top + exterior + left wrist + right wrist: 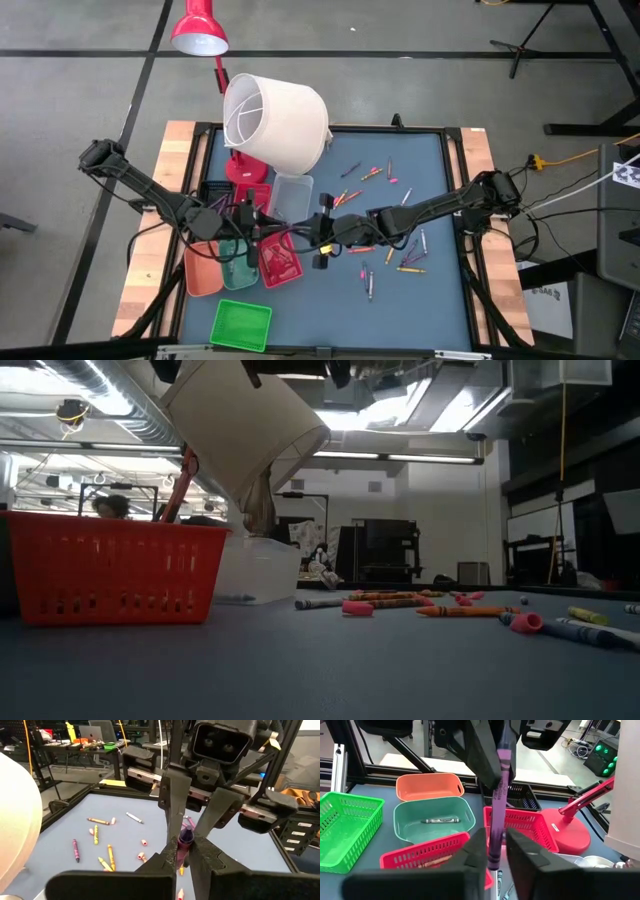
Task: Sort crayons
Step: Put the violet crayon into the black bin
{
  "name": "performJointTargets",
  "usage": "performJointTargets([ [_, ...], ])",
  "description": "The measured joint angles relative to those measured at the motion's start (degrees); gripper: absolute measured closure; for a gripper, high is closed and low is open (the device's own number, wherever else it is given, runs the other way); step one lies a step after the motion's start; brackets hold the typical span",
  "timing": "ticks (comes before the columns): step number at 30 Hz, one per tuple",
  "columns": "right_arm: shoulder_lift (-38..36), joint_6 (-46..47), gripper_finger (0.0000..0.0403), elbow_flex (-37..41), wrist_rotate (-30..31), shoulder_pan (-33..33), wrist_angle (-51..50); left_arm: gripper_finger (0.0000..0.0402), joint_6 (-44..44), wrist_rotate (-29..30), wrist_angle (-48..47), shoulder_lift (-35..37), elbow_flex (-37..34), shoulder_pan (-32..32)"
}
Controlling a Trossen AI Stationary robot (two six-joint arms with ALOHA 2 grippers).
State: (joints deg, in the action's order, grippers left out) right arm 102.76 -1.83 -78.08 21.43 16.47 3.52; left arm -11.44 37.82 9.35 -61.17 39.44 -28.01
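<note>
Purple crayon [498,800] mid-frame, clenched by left gripper [181,851]; right gripper [492,851] also around it, grip unclear. Few crayons binned: one in teal tray [406,815], some in red tray [280,262]. Most loose crayons [395,245] lie right of centre, unsorted.

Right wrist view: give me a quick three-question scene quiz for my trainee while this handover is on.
1. True or false: the teal tray holds exactly one crayon.
2. Multiple choice: the left gripper is shut on the held crayon, which also reaches the right gripper. What colour is it? A orange, B purple, C yellow.
3. Short answer: in the high view, which tray stands apart from the cluster of other trays?

Key: 1 true. 2 B. 3 the green tray.
</note>
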Motion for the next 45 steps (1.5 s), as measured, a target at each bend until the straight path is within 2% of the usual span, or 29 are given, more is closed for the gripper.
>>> performJointTargets([
  [4,0.0,0.0,0.0287,0.0,0.0,0.0,-0.9,0.0388,-0.9,0.0,-1.1,0.0,0.0,0.0],
  [8,0.0,0.1,0.026,0.0,0.0,0.0,-5.9,0.0388,-4.8,0.0,-5.0,0.0,0.0,0.0],
  [15,0.0,7.6,0.0251,0.0,-0.1,0.0,-19.4,0.0388,-15.0,-0.3,-16.7,0.1,0.0,0.0],
  [22,0.3,11.4,0.0251,0.0,-0.1,0.0,-29.1,0.0388,-28.4,-4.5,-32.0,0.1,0.0,0.0],
  [28,1.7,12.2,0.0251,0.1,-0.7,0.0,-29.1,0.0388,-36.4,-4.4,-41.8,2.1,0.0,0.0],
  [35,3.1,12.3,0.0251,0.1,-2.2,0.0,-29.3,0.0388,-42.0,-3.4,-52.2,10.1,0.1,0.0],
  [45,5.8,12.3,0.0251,0.0,-8.3,0.0,-27.2,0.0388,-57.5,-5.7,-72.7,18.8,0.0,0.0],
])
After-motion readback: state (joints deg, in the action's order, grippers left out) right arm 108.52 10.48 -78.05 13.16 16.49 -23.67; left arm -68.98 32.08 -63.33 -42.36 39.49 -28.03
